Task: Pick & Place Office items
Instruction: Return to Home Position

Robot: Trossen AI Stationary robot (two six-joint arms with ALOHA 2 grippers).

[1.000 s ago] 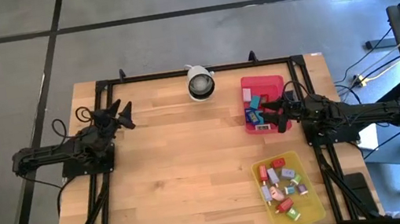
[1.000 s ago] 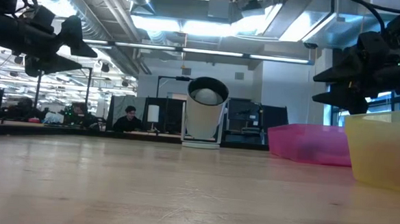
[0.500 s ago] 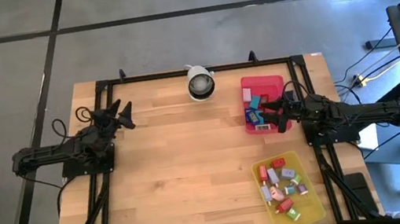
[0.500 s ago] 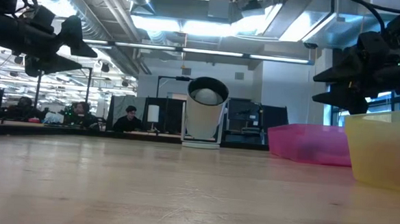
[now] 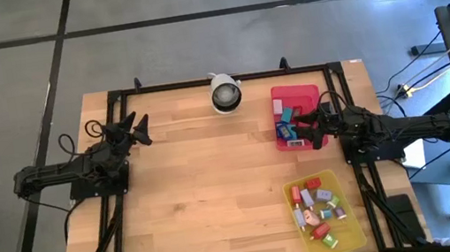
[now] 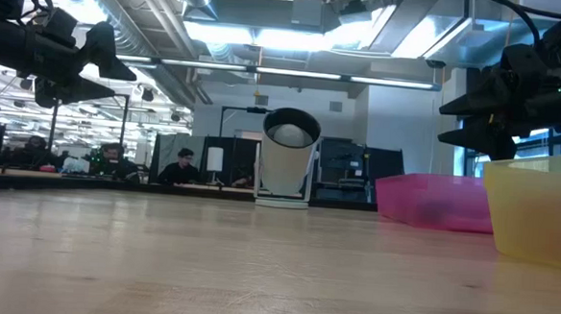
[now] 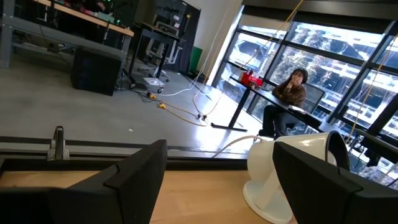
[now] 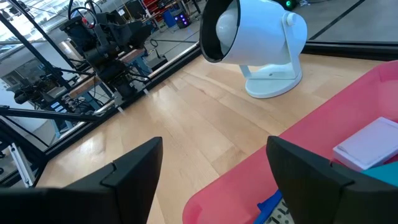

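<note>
Several small office items (image 5: 319, 210) in red, teal, lilac, pink and green lie in a yellow tray (image 5: 354, 232) near the table's near right corner. A few more blocks (image 5: 285, 120), blue and teal among them, lie in a red tray (image 5: 294, 94) at the right far side; a lilac block (image 8: 372, 142) shows in the right wrist view. My right gripper (image 5: 310, 125) is open and hovers above the red tray's near right part, touching nothing. My left gripper (image 5: 133, 128) is open, raised over the table's left far part, with nothing between its fingers.
A white round lamp (image 5: 225, 94) stands at the middle of the far edge, also seen as the white lamp (image 6: 288, 157) in the low view. Bare wood (image 5: 208, 191) spreads between the arms. A black frame (image 5: 201, 82) rims the table. People sit in the room behind.
</note>
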